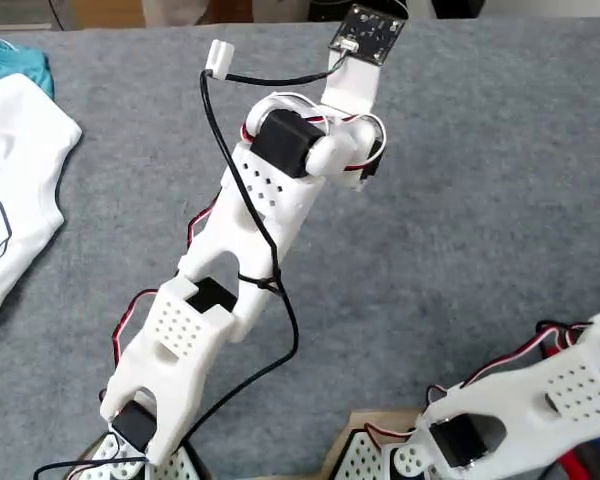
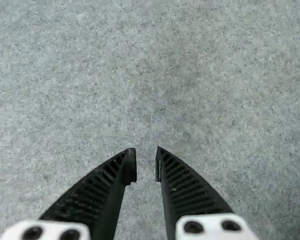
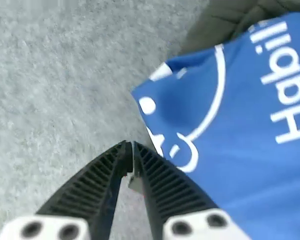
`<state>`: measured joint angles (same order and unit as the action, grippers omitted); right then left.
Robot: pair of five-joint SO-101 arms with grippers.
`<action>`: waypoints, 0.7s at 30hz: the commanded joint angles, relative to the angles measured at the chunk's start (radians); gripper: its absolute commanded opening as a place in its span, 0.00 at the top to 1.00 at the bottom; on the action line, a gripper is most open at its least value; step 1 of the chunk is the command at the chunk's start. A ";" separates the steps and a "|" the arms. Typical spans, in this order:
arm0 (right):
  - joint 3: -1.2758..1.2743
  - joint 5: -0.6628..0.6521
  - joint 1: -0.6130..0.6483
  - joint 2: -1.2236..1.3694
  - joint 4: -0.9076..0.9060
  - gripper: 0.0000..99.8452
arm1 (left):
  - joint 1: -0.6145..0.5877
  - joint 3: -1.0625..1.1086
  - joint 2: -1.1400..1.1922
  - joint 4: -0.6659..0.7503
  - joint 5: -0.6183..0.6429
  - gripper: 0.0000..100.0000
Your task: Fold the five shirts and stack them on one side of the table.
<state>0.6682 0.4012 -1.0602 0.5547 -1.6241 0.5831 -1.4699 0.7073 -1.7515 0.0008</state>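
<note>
Shirts are found at 2 ends of the scene. At 9 o'clock in the high view a white cotton shirt with a black print [image 1: 10,170] is laid on the grey felt-like table cover [image 1: 480,200]. A crumpled teal shirt [image 1: 15,62] is seen just beside it at 10 o'clock. Whether either is folded cannot be told.

The left arm [image 1: 250,220] is stretched from 7 o'clock towards 12 o'clock. Its black ribbed left gripper [image 2: 145,165] is held over bare cover, parted by a narrow gap, with nothing between the jaws.

The right arm [image 1: 540,390] is placed at 4 o'clock. Its right gripper [image 3: 129,150] is almost closed, with just a slit between the tips, and nothing is held. A royal-blue shirt with white lettering [image 3: 250,150] is spread just beside the tips, with a dark olive garment [image 3: 225,20] past it.

The step in hand is judged to be the fetching of the blue shirt. For this to be done well, the right gripper should be opened wider before it is lowered. The near edge should be pinched through both layers, so that the cloth is not merely pushed along. The shirt should then be drawn to the middle and spread flat, with a 2nd corner taken by the left gripper, before any fold is made.
</note>
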 commanded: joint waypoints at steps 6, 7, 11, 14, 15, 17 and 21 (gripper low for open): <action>0.140 0.064 0.044 0.108 -0.012 0.81 | -0.032 0.002 -0.061 -0.009 0.008 0.91; 0.139 0.075 0.047 0.119 -0.015 0.82 | -0.034 0.002 -0.059 -0.009 0.008 0.91; 0.142 0.098 0.058 0.162 -0.008 0.85 | -0.043 0.002 -0.059 -0.009 0.008 0.91; 0.142 0.098 0.058 0.170 -0.006 0.84 | -0.043 0.002 -0.059 -0.009 0.008 0.91; 0.142 0.098 0.058 0.170 0.000 0.84 | -0.043 0.002 -0.059 -0.009 0.008 0.91; 0.142 0.098 0.054 0.170 0.017 0.84 | -0.043 0.002 -0.059 -0.009 0.008 0.91; 0.153 0.097 0.050 0.176 0.015 0.85 | -0.043 0.002 -0.059 -0.009 0.008 0.91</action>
<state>0.7695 0.4887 -1.0219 0.7342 -1.6180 0.5493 -1.4699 0.7073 -1.7515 0.0008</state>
